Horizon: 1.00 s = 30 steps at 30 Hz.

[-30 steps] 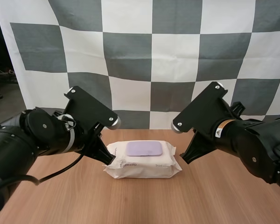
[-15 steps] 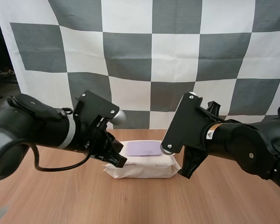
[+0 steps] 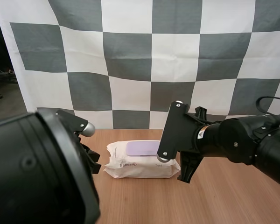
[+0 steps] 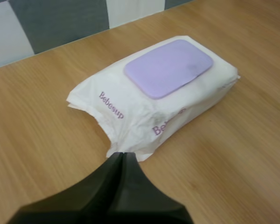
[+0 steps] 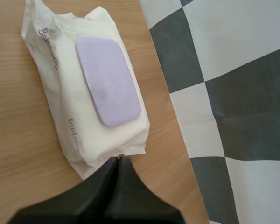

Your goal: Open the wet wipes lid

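A: Where's the pack of wet wipes (image 3: 141,165)?
B: Flat on the worktop (image 3: 224,196), purple lid (image 4: 168,67) up; left jaws closed, empty, at one end; right jaws likewise at the other.
A: Risk?
B: Closed jaws may shove the soft pack; nothing pins it.

White wet wipes pack (image 3: 135,167), flat on wooden table (image 3: 224,200) — lilac lid (image 3: 142,148) on top (seemingly shut)

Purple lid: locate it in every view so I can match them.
High view: lid atop the pack, right end by the right arm.
Left wrist view: lid atop the pack, beyond the left gripper.
Right wrist view: lid atop the pack, beyond the right gripper.
Shared landmark: the Bebesup print.
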Each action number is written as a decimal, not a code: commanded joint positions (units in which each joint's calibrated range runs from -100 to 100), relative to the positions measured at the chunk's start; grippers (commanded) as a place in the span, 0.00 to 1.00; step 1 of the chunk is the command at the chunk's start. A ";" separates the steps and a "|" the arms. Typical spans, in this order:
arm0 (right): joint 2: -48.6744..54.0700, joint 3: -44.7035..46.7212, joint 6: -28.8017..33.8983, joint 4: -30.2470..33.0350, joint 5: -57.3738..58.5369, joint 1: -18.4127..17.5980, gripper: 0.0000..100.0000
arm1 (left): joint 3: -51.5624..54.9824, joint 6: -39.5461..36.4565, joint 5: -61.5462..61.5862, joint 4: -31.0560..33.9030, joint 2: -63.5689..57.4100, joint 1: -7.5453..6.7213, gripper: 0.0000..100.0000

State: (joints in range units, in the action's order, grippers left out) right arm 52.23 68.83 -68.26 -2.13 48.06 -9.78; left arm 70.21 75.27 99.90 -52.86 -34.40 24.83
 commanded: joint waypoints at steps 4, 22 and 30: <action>-3.44 -0.01 -2.37 -8.02 -3.08 -1.32 0.00 | 1.24 10.33 0.10 -3.52 7.10 6.11 0.00; -8.88 -0.01 -2.99 -17.31 -3.10 -3.83 0.46 | 8.58 18.12 0.10 -11.11 14.35 2.79 0.77; -15.54 -0.01 -4.85 -18.90 -9.05 -6.58 0.46 | 8.86 18.12 0.10 -13.55 18.84 2.69 0.77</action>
State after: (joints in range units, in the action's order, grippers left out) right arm 39.83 68.83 -73.16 -20.85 43.04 -14.77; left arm 79.12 92.26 100.00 -65.70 -17.63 27.66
